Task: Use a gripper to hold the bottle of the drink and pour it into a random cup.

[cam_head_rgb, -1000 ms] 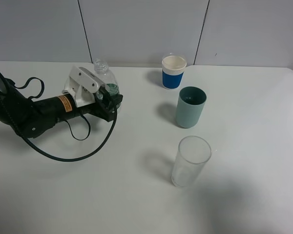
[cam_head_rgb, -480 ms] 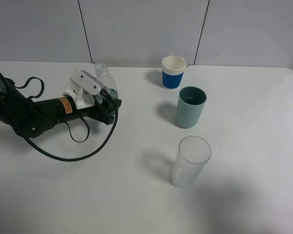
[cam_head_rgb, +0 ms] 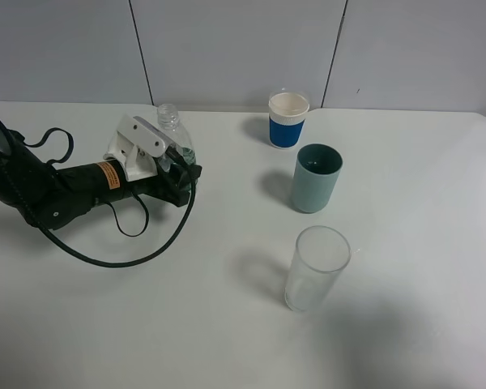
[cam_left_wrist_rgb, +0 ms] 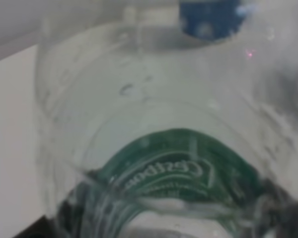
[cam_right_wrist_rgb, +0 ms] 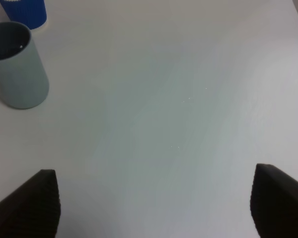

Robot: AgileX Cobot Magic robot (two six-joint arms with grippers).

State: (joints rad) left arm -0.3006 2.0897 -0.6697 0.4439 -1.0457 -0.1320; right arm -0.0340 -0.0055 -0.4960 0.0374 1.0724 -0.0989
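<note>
The bottle of the drink [cam_head_rgb: 172, 128] stands upright on the table at the back left, clear, capless, with a green label [cam_left_wrist_rgb: 161, 171]. My left gripper [cam_head_rgb: 178, 166] lies low across the table with its fingers on either side of the bottle's body, shut on it. The bottle [cam_left_wrist_rgb: 154, 124] fills the left wrist view. The grey-teal cup [cam_head_rgb: 316, 178] stands to the right of the bottle, well apart from it, and also appears in the right wrist view [cam_right_wrist_rgb: 17, 67]. My right gripper [cam_right_wrist_rgb: 154, 208] is open over bare table, and the high view does not show it.
A white cup with a blue band [cam_head_rgb: 287, 120] stands behind the grey-teal cup. A clear glass [cam_head_rgb: 316, 269] stands in front of it. A black cable [cam_head_rgb: 105, 255] loops on the table beside the left arm. The white table [cam_head_rgb: 421, 211] ends at a grey wall.
A second ago the bottle leaned in my left gripper. It then straightened to upright and moved slightly left. Over the last half second nothing visibly moved.
</note>
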